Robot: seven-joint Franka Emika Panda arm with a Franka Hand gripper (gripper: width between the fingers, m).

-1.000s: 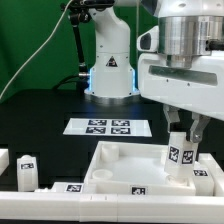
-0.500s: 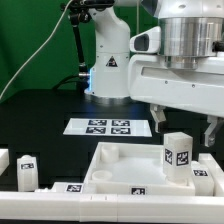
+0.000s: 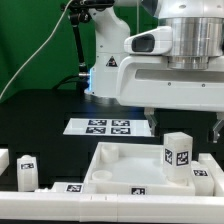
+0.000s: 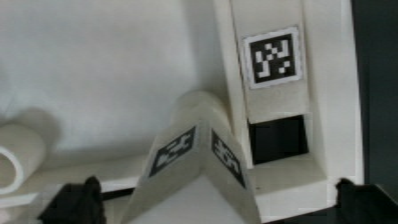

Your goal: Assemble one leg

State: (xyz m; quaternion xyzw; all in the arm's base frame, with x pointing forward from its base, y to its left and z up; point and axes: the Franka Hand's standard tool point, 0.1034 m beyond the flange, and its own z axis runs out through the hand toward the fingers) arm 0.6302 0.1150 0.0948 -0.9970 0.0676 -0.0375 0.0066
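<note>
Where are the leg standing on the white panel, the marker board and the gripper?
the leg (image 3: 178,153): exterior view, on its tagged front face.
the marker board (image 3: 108,126): exterior view, on the middle of the board, among its tags.
the gripper (image 3: 185,124): exterior view, midway between its open fingertips.

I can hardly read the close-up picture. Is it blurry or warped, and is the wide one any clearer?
Wrist view: soft all over; the leg, seen close from above, looks stretched into a wedge; a grey shadow lies on the white panel. Exterior view: crisper, the leg's tag is legible, white parts stand bright against the black table, no strong glare.
</note>
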